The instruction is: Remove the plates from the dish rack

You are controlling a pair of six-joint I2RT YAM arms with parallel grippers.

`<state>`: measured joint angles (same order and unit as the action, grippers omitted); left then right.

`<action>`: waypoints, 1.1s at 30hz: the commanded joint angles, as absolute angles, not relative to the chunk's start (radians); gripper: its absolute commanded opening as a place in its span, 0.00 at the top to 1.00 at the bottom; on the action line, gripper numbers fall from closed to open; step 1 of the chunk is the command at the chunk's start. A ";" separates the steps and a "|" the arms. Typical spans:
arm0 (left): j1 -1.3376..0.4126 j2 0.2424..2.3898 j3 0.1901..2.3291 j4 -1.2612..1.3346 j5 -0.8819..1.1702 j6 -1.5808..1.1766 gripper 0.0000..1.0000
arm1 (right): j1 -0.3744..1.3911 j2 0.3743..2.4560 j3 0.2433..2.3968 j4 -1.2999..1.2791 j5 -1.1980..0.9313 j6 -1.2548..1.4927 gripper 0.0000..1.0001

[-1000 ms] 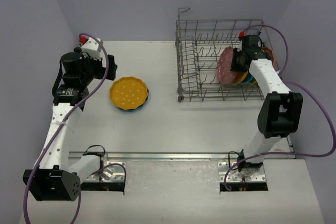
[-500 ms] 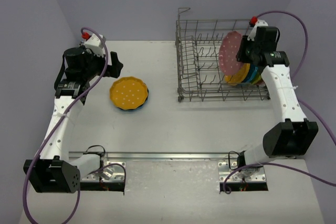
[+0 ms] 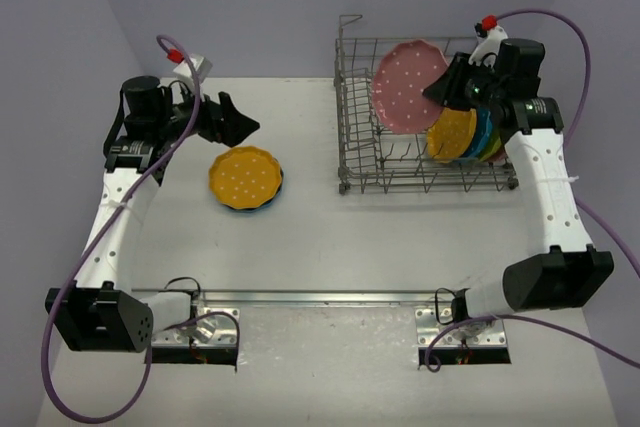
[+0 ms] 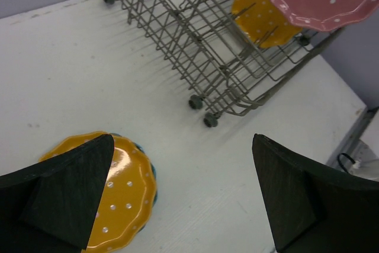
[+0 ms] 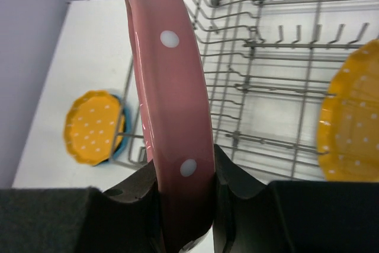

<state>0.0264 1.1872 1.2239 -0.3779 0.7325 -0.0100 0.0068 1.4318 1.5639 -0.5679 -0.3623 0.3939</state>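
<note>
My right gripper [image 3: 447,90] is shut on the rim of a pink plate [image 3: 408,86] and holds it tilted above the grey wire dish rack [image 3: 360,127]. The right wrist view shows the pink plate [image 5: 172,117] edge-on between the fingers. An orange-yellow plate [image 3: 452,134], a teal-blue one and a green one stand in the rack's right end. An orange-yellow plate [image 3: 245,177] lies on a teal-blue plate on the table left of the rack. My left gripper [image 3: 238,125] is open and empty above and behind that stack [image 4: 118,191].
The rack [image 4: 195,34] has taller wire sides and small round feet. Purple-grey walls close the table on the left, back and right. A metal rail [image 3: 330,297] runs along the near edge between the arm bases. Purple cables loop from both wrists.
My right gripper has lifted the pink plate up out of the rack and swung it left, tilting it flatter. My left gripper has moved right, towards the rack.
</note>
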 commanded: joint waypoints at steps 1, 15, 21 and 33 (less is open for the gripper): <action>-0.033 1.222 1.296 -0.337 0.916 -0.135 0.02 | 0.007 1.352 1.567 -0.345 -0.685 0.573 1.00; -0.275 1.312 1.318 -0.377 0.831 -0.190 0.06 | 0.178 1.256 1.268 -0.148 -0.881 0.705 1.00; -0.285 1.375 1.334 -0.369 0.810 -0.217 0.11 | 0.215 1.250 1.234 -0.089 -0.958 0.741 1.00; -0.290 1.387 1.285 -0.233 1.012 -0.329 0.31 | 0.267 1.272 1.204 -0.104 -0.942 0.698 1.00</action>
<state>-0.2821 1.4055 1.3011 -0.3506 0.8984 -0.2545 0.2509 1.3003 1.1781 -0.2333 -0.8757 0.6879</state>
